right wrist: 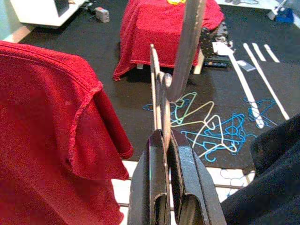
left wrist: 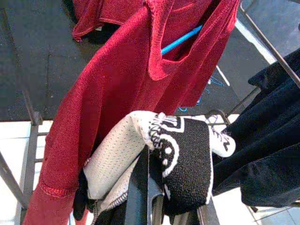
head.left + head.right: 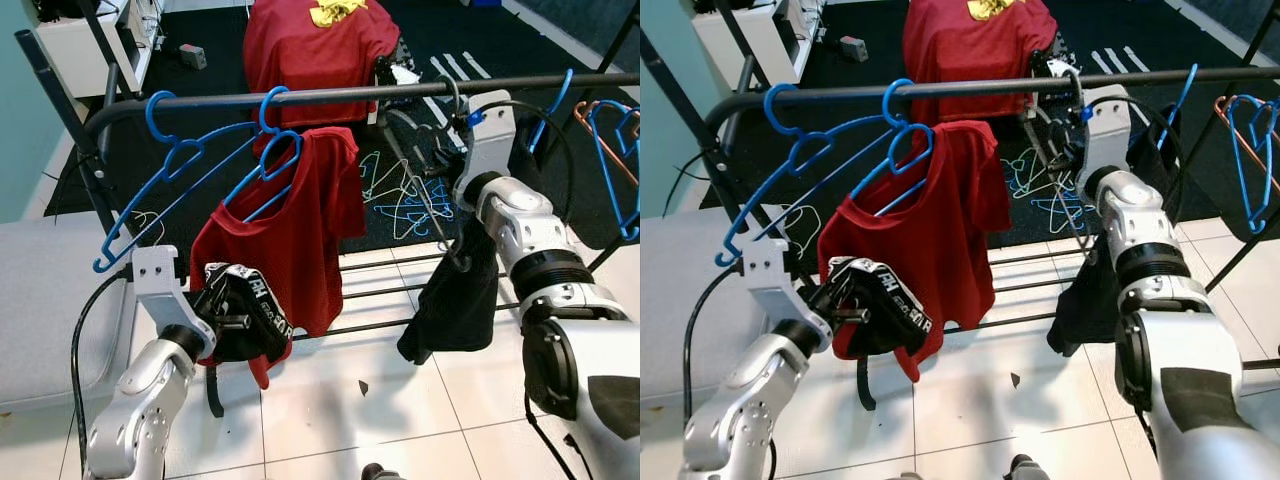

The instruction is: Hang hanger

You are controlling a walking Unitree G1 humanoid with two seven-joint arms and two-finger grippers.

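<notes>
My right claw [image 3: 452, 118] is up at the rail [image 3: 330, 96], fingers pressed together on a thin, empty hanger [image 1: 159, 101]. The wrist view puts the hanger's neck right in the pinch, with the grey bar crossing just above it. So the hook [image 3: 452, 92] is at the rail, and whether it is fully over I cannot tell from here.

Doing this well, as I judge it: keep the pinch firm, lift the hook clear above the bar, carry it across, then lower until the bar takes the weight. Only then should I part the fingers, or the hanger will fall to the floor. I also want space from the red shirt [image 3: 300, 240] on its blue hanger [image 3: 270, 150] just to the left.

Pose now: my right arm reaches up and forward, elbow bent, wrist turned in toward the bar, a separate black garment hanging below my forearm. My left claw [image 3: 222, 318] sits low and near, on the left, clamped on a bundle of black-and-white cloth [image 3: 248, 305] against the red shirt's hem. That arm is bent and tucked, forearm rising from below. More blue hangers [image 3: 610, 150] hang at the far right of the rail.
</notes>
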